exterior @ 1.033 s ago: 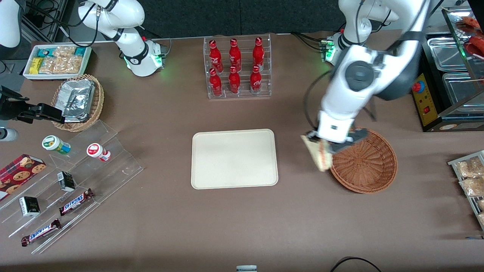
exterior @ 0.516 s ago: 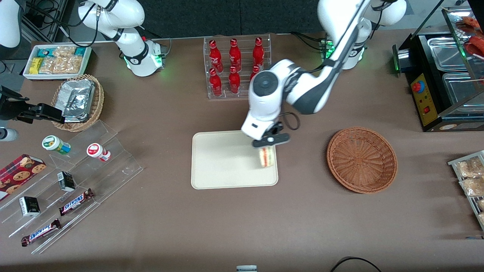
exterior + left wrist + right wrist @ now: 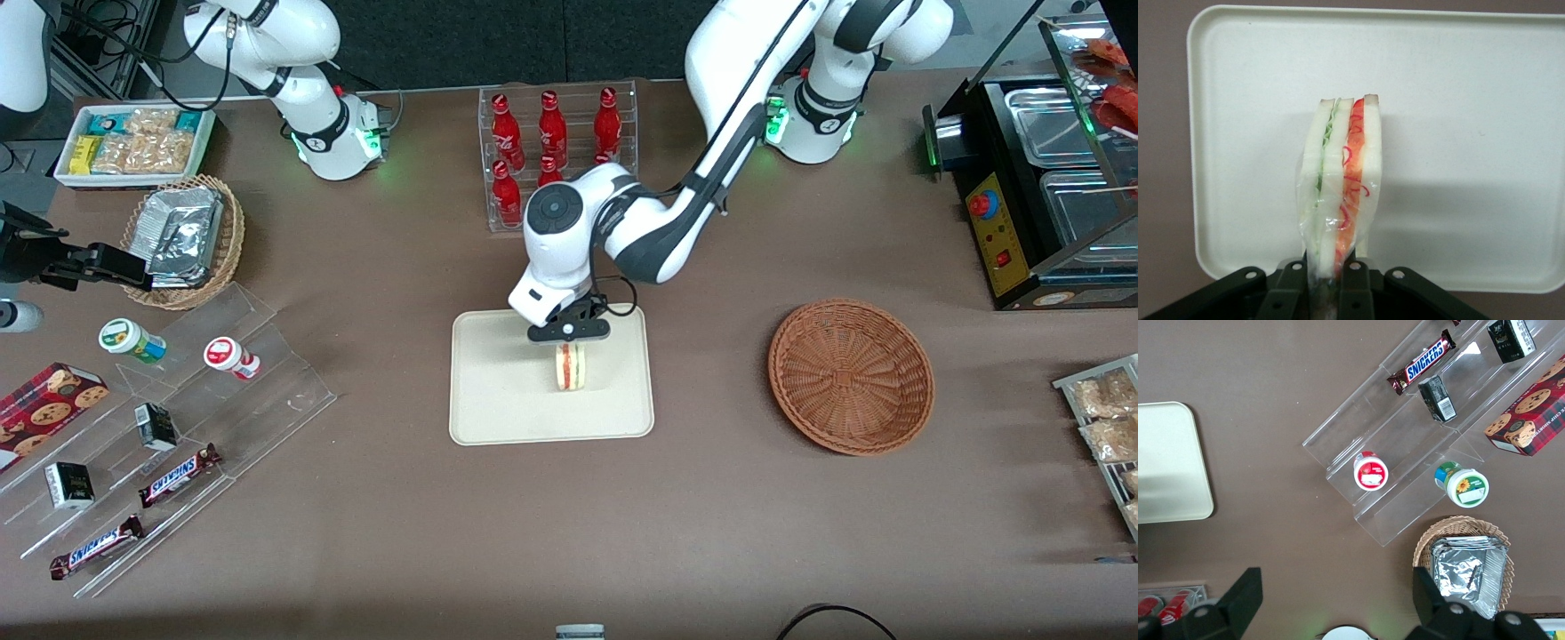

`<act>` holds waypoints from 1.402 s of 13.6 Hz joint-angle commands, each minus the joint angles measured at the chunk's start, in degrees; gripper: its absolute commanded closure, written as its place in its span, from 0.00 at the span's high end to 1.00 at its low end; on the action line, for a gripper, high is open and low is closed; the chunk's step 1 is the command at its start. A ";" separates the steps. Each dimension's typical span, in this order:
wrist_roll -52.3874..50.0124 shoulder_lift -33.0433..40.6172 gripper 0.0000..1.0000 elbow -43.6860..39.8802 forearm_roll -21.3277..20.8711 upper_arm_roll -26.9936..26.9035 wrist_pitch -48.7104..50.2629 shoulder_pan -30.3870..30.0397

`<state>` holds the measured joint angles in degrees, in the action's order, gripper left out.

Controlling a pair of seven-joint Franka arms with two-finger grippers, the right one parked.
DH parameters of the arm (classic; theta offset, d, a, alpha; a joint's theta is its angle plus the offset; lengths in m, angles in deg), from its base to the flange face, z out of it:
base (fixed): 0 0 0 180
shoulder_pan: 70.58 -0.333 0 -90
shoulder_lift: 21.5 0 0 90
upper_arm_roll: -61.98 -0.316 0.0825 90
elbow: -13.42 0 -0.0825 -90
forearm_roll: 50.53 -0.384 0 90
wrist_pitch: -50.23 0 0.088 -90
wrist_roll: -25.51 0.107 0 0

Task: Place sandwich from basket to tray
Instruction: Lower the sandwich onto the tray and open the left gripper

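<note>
My left gripper (image 3: 569,342) hangs over the middle of the cream tray (image 3: 498,400), shut on the sandwich (image 3: 570,367). In the left wrist view the gripper (image 3: 1328,277) pinches the wrapped end of the sandwich (image 3: 1341,183), a wedge of white bread with green and red-orange filling in clear film, which hangs over the tray (image 3: 1471,133). I cannot tell whether the sandwich touches the tray. The reddish-brown woven basket (image 3: 851,375) stands empty toward the working arm's end of the table.
A clear rack of red bottles (image 3: 556,156) stands just farther from the front camera than the tray, partly covered by my arm. A tiered acrylic stand with snack bars and cups (image 3: 169,418), a foil-pack basket (image 3: 182,240) and a white snack box (image 3: 133,142) lie toward the parked arm's end.
My gripper carried the sandwich from beside the basket across the table to over the tray's middle. The basket is left empty.
</note>
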<state>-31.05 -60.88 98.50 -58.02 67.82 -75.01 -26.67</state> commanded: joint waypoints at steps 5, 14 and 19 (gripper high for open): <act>0.04 -4.99 0.03 -3.16 -2.53 -0.83 -4.04 0.65; -8.74 3.77 1.00 -7.37 -1.65 -1.36 6.65 -1.71; -9.10 15.55 1.00 -7.55 -1.47 -1.36 17.64 -8.38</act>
<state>-38.79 -49.45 89.19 -59.61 66.12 -60.84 -33.26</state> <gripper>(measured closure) 0.000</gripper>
